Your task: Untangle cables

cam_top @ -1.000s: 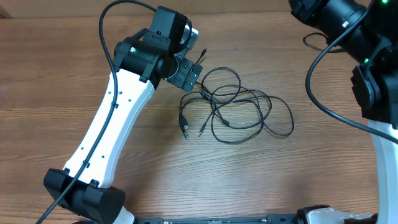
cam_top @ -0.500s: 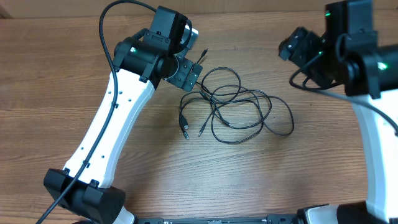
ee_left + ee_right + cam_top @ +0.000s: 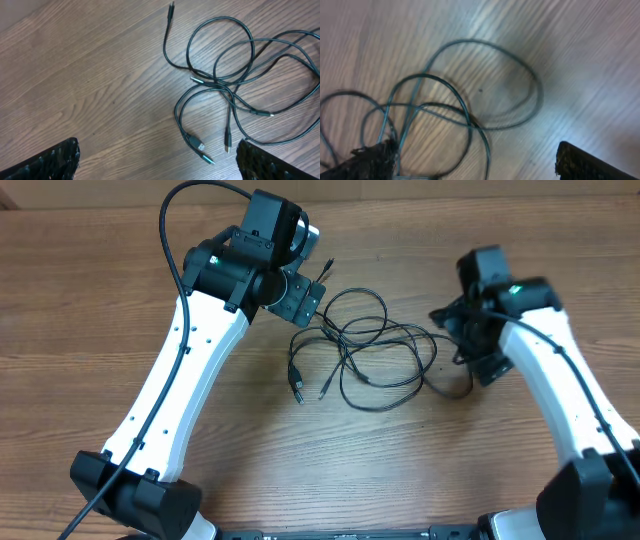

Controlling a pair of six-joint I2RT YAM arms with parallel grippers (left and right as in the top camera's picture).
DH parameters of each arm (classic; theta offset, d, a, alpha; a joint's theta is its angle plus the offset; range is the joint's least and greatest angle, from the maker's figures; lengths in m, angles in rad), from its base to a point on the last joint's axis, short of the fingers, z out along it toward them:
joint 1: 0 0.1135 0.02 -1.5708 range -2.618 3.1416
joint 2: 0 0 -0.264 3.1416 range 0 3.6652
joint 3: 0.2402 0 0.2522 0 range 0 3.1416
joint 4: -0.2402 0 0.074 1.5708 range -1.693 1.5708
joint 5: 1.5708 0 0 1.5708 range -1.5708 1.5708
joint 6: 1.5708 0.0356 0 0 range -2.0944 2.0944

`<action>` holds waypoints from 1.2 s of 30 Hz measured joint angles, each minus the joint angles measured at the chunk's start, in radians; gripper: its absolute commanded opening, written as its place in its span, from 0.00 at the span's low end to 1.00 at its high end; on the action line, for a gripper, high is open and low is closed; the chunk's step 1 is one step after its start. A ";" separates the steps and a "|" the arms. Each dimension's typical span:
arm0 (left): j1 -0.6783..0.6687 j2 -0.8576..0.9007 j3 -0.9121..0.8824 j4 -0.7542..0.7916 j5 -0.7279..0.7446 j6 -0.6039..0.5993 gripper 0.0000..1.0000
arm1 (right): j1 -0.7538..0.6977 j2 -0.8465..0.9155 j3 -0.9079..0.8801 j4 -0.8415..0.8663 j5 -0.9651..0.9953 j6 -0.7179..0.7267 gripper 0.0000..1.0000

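- Several tangled cables [image 3: 385,350] sit loose mid wooden table [image 3: 90,300], between both arms.
- left gripper [image 3: 160,162] hangs by their left edge, jaws wide apart.
- right gripper [image 3: 480,162] over the right loops, jaws spread too, gripping nothing.

Right wrist view blurred on my end, cables [image 3: 470,41] smeared, crossings untraceable there, left wrist view clips them at right edge, left gripper [image 3: 160,162] only fingertip corners in shot, overhead has right gripper [image 3: 468,346] covering loop's far end
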 measured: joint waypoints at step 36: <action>0.000 0.002 0.000 0.000 0.000 0.000 1.00 | 0.000 0.000 -0.490 0.446 -0.087 0.196 0.62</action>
